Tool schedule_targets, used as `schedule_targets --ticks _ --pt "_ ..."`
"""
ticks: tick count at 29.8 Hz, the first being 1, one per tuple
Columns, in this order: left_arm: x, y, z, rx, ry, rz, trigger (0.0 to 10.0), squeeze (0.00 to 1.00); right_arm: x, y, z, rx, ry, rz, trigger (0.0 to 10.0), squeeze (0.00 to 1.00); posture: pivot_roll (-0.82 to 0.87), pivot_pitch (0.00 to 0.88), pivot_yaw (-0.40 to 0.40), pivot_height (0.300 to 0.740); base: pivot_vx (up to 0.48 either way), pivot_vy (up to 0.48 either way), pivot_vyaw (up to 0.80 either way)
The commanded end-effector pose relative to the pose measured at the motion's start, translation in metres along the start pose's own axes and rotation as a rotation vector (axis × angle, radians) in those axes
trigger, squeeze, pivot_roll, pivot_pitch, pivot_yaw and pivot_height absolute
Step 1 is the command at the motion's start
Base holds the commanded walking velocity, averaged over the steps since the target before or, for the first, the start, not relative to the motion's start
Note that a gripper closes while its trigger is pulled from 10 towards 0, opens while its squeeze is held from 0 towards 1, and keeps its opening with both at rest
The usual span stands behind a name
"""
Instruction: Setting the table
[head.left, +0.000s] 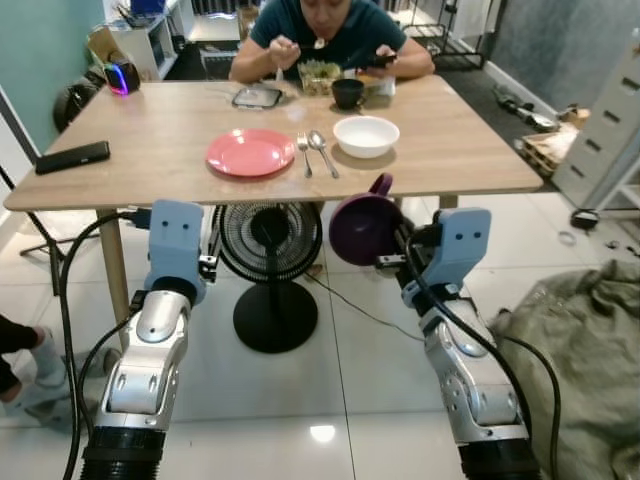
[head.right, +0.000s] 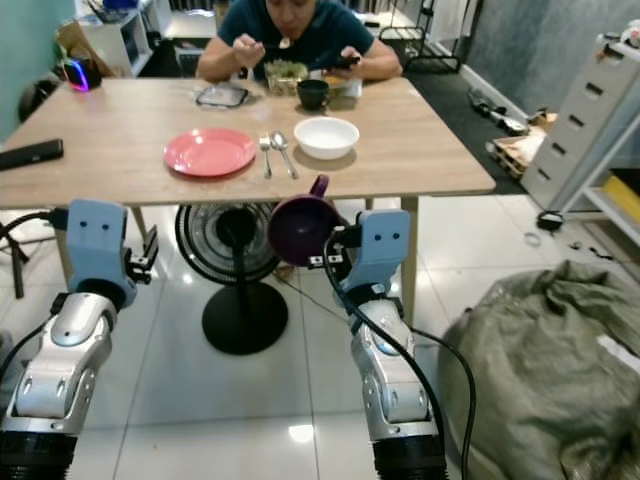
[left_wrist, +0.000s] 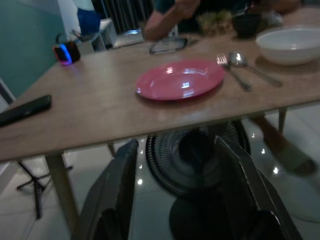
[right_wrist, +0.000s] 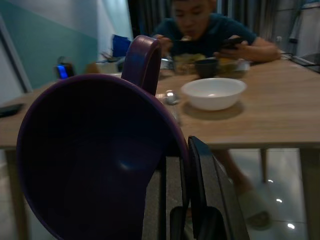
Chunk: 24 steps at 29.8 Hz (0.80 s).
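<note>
On the table (head.left: 180, 140) the plate (head.left: 250, 152) lies left of the fork (head.left: 304, 153) and spoon (head.left: 321, 151), with the bowl (head.left: 366, 135) to their right. A person (head.left: 330, 35) sits behind (at the far edge). A fan (head.left: 270, 265) stands beneath on the floor.

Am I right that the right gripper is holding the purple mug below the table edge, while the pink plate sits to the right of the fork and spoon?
Not quite: the pink plate sits left of the fork and spoon, as the left eye view shows. The right gripper does hold the purple mug below the table edge.

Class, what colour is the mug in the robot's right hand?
Dark purple mug, clearest in the left eye view.
</note>
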<state>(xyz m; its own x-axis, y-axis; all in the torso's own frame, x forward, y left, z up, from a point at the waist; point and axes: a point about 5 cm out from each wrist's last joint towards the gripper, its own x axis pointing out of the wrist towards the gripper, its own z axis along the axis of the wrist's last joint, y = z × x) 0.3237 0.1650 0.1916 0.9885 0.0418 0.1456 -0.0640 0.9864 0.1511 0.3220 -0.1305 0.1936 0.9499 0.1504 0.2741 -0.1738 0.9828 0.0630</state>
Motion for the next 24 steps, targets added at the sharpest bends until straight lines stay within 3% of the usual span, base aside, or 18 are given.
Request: schedule_targets --ticks 1,24 --pt "-0.0027 0.0059 -0.0045 0.013 0.018 0.017 10.0 0.0 0.0001 0.0032 0.0011 0.007 -0.002 0.004 10.0 0.0 -0.03 0.0 0.082 0.74 0.48 0.0 0.0" --pt "-0.0029 0.0062 -0.0064 0.009 0.025 0.026 10.0 0.0 0.0007 -0.0017 -0.0011 0.011 0.014 -0.011 10.0 0.0 -0.03 0.0 0.071 0.74 0.48 0.0 0.0"
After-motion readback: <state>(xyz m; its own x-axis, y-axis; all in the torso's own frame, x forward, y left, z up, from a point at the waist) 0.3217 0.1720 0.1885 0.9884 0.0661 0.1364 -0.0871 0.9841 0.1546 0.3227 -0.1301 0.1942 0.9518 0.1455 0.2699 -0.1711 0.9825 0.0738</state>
